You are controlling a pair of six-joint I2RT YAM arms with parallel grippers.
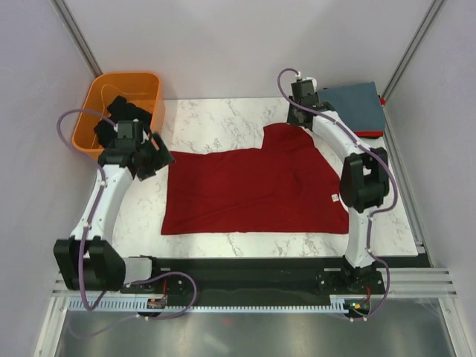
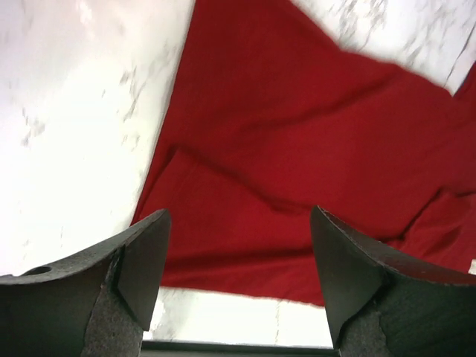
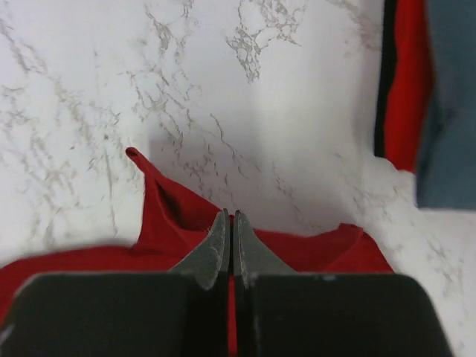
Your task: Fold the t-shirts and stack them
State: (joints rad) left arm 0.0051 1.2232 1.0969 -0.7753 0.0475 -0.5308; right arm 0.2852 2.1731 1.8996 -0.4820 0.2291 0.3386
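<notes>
- The red shirt (image 1: 253, 193) lies spread flat mid-table (image 1: 216, 119), with its white tag (image 1: 335, 198) at its 3 o'clock edge
- The right claw (image 3: 229, 245) is clamped on the shirt's 1 o'clock corner, drawing the cloth up into a small peak, likely to carry that edge over for a fold
- The left claw (image 2: 238, 253) hangs apart and empty over the shirt's 9 o'clock edge, probably placed to take that side
- The folded stack (image 1: 357, 104), grey-blue on red, sits at the table's 2 o'clock, near the right claw, so room there is tight
- Bare table runs along 12 and 6 o'clock; the basket (image 1: 85, 123) blocks 10 o'clock
</notes>
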